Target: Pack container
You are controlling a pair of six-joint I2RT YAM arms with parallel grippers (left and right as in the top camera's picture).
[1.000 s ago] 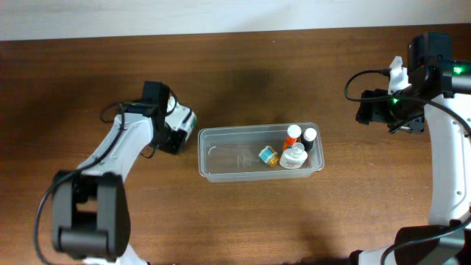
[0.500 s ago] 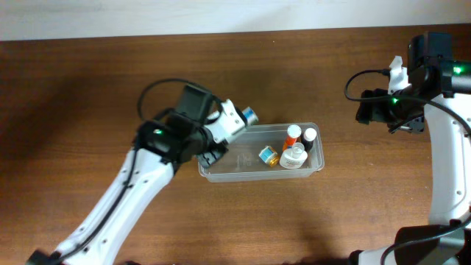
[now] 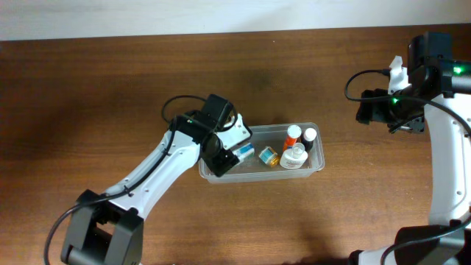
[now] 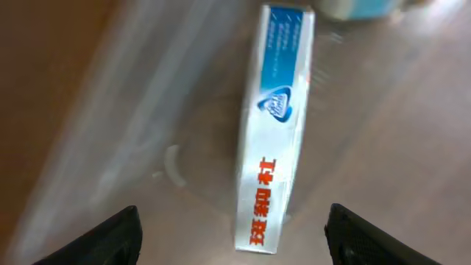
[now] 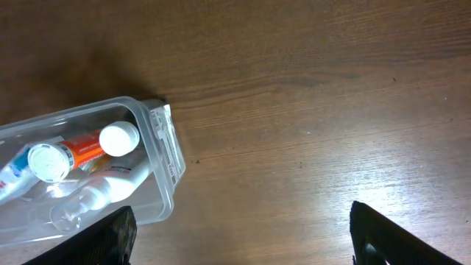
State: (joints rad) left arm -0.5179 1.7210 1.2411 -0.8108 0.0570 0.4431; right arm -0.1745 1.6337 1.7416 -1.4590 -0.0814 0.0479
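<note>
Left wrist view has the left claw (image 4: 232,221) spread wide, its dark fingertips (image 4: 121,232) low at either side and a white and blue box (image 4: 276,132) lying lengthwise between them, touching neither; the box looks to be just let go and still dropping toward the floor of the container (image 4: 184,162), whose clear side wall runs just outside the claw's left finger. To finish this step well, I judge the claw should rise straight up with its fingers kept apart, so that no tip catches the box or nudges the thin wall; the tub looks light and may slide on the smooth top; any sideways sweep is best avoided, since the small bottles (image 3: 293,156) sit crowded just beyond the box's far end. The right claw (image 5: 241,217) is spread as well and holds nothing; it hangs over bare wood, with the container's bottle end ahead and to its left, well apart. The table (image 3: 88,88) is dark brown with a clear grain and a soft sheen of glare; a pale wall (image 3: 221,15) borders its far edge.
</note>
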